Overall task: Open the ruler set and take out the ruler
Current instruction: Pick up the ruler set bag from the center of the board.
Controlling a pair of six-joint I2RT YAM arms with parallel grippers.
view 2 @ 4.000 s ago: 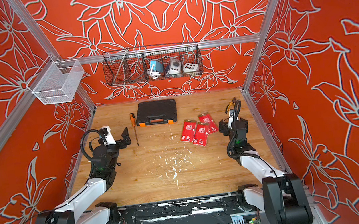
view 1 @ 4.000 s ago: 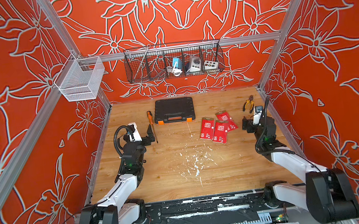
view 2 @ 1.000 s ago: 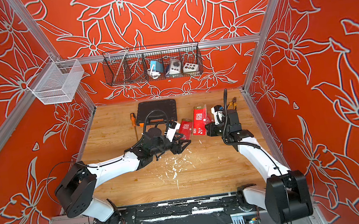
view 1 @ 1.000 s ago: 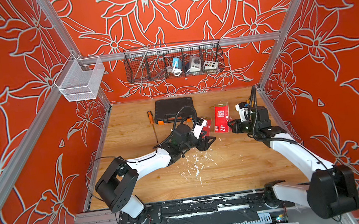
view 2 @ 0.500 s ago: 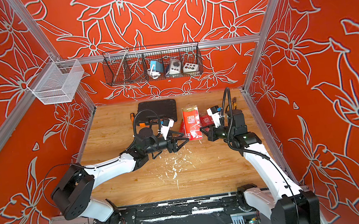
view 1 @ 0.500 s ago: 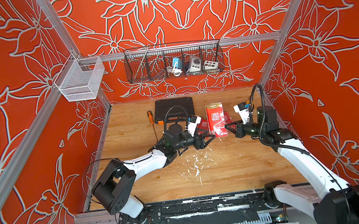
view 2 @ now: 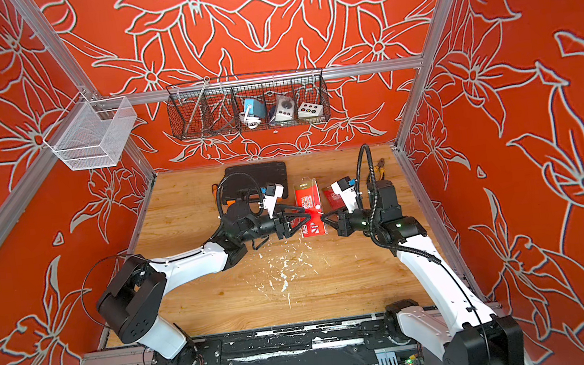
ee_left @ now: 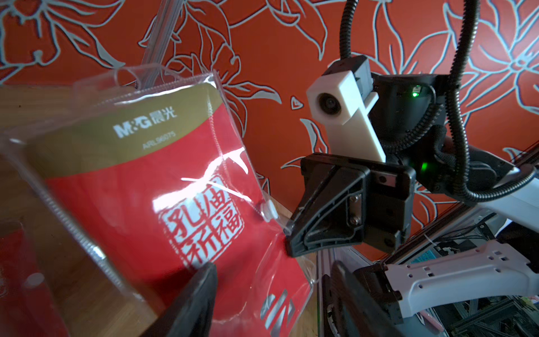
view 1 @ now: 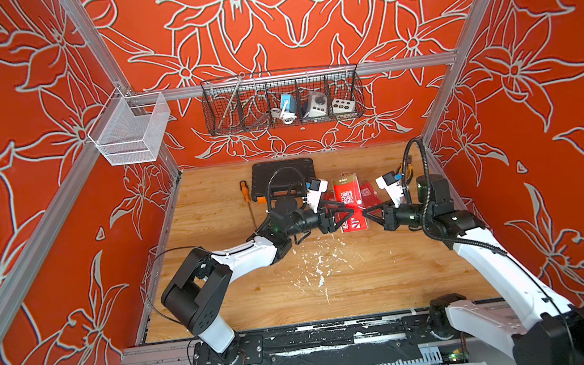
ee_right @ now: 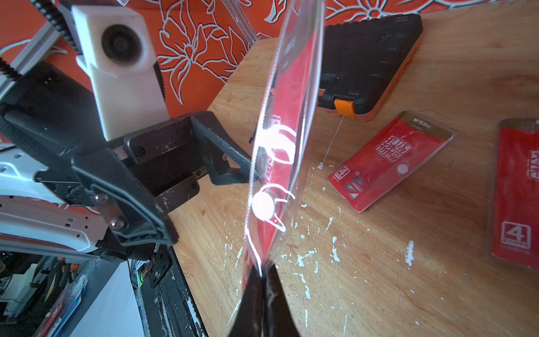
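Observation:
The ruler set [view 1: 348, 199] [view 2: 307, 204] is a red card in a clear plastic sleeve, hanging upright above the table's middle. My right gripper [view 1: 365, 215] [ee_right: 264, 280] is shut on the sleeve's right edge, near the white snap button [ee_right: 263, 205]. Facing it from the left, my left gripper [view 1: 348, 216] [ee_left: 271, 294] is open at the ruler set's [ee_left: 163, 181] lower part. One of its fingertips [ee_right: 248, 175] reaches the sleeve's face [ee_right: 287, 116]; whether it touches I cannot tell. The ruler is hidden inside the pack.
Two more red packs [ee_right: 388, 160] [ee_right: 516, 189] lie flat on the wood behind the held one. A black case with orange latches [view 1: 282, 179], a screwdriver [view 1: 247, 200] and pliers [view 1: 408, 171] lie at the back. A wire basket [view 1: 282, 101] hangs on the back wall.
The right gripper has lifted the ruler set off the table. The left gripper has swung in to the pack's left side, its jaws a little narrower.

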